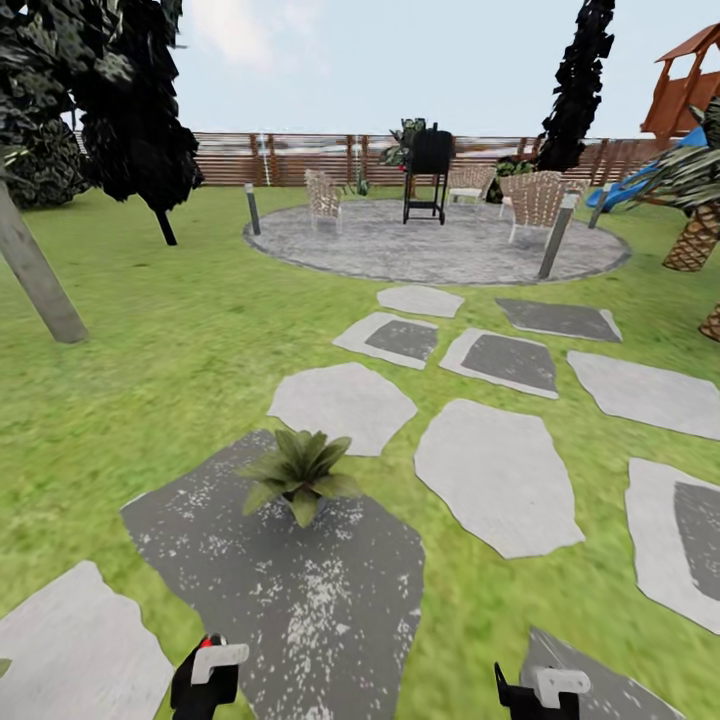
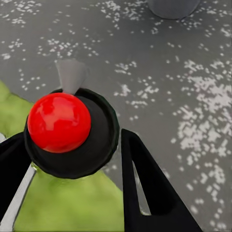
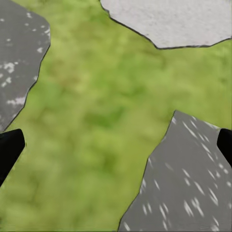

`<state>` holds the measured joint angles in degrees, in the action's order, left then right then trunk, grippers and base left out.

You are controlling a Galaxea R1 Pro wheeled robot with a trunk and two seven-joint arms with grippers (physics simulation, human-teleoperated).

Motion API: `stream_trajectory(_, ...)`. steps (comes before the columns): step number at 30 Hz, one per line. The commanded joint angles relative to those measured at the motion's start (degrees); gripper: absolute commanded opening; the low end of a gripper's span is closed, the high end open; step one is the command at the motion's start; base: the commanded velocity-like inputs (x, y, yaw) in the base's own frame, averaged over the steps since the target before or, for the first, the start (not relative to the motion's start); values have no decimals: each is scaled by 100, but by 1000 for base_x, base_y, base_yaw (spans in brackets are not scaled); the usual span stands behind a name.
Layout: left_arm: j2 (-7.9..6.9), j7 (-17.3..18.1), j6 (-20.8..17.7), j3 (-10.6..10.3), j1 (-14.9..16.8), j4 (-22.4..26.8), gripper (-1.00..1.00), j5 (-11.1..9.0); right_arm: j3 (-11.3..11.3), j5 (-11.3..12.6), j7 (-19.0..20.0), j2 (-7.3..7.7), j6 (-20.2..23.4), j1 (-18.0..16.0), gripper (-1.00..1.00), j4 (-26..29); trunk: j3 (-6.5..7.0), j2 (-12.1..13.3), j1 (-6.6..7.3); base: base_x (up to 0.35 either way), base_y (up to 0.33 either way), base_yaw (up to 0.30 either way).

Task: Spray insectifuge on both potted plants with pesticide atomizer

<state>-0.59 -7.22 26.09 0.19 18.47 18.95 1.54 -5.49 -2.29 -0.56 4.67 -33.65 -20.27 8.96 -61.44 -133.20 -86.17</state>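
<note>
Left hand [image 2: 72,159] is gripping the pesticide atomizer [image 2: 70,133] around its dark body, short of the potted plant [image 1: 300,475]; likely light, rigid, slippery.

- The lawn [image 1: 150,330] is set with grey stepping stones [image 1: 497,475].
- One potted plant [image 1: 300,475] is carried by a dark speckled stone [image 1: 300,590].

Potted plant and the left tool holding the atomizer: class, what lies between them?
In the head view, only bare speckled dark stepping stone lies between the potted plant and the left tool gripping the atomizer.
</note>
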Motion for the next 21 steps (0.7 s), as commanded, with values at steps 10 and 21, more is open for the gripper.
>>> stream_trajectory(10,49,-8,19,-34,8,4,-100,47,-23,-34,-6,-1,-19,-3,100,-8,-4,-1,-1,272,187,0)
stream_trajectory(21,47,18,19,-40,8,4,-100,40,-23,-35,-1,3,-19,-3,100,-8,1,-1,-1,255,194,-72)
